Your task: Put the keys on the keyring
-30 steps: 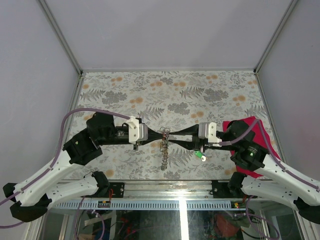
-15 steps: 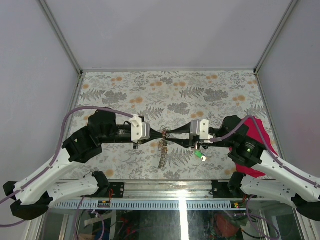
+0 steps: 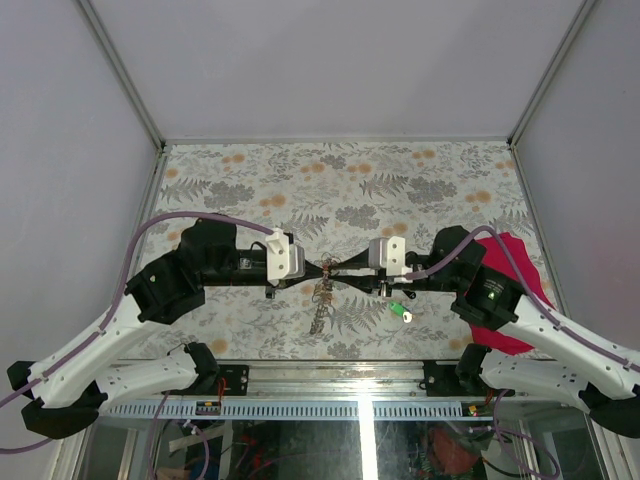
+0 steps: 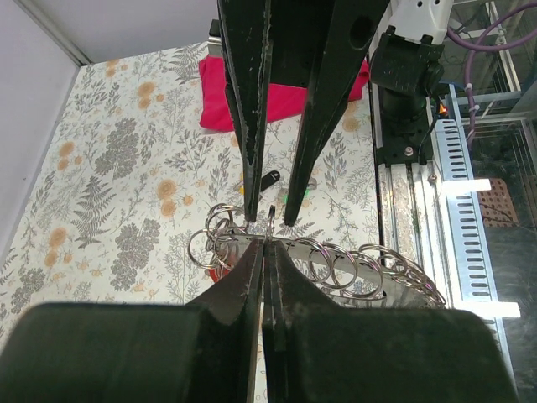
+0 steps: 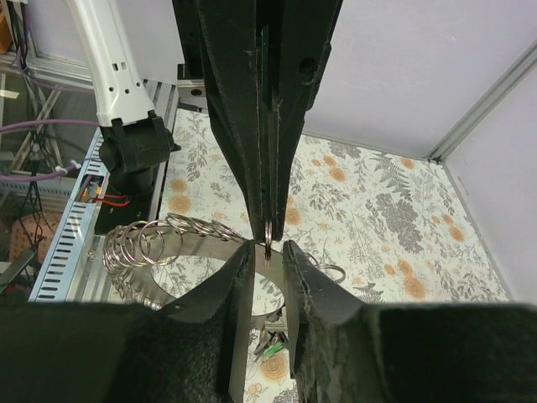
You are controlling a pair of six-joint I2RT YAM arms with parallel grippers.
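Nose to nose above the middle of the flowered table (image 3: 300,190). From the left, the left gripper (image 3: 321,268), pressed flat together and pinched on the keyring (image 5: 267,231), a thin silver loop upright at the very tips. From the right, the right gripper (image 3: 338,270), fingers (image 4: 323,101) apart, one on either side of that loop, tips just beside it; contact impossible to judge. Off the ring, a chain (image 3: 319,308) of silver links, curving away sideways in both wrist views, hanging down toward the near edge in the overhead view. A few more loops bunched right beside the pinched one. Down on the table, just under the right arm, a green key (image 3: 397,311) with a pale bit touching it. A black key (image 4: 268,180) flat on the pattern below the grippers, near dabs of yellow and green too small to name. Over on the right side, a red cloth (image 4: 220,96), partly beneath the right arm.
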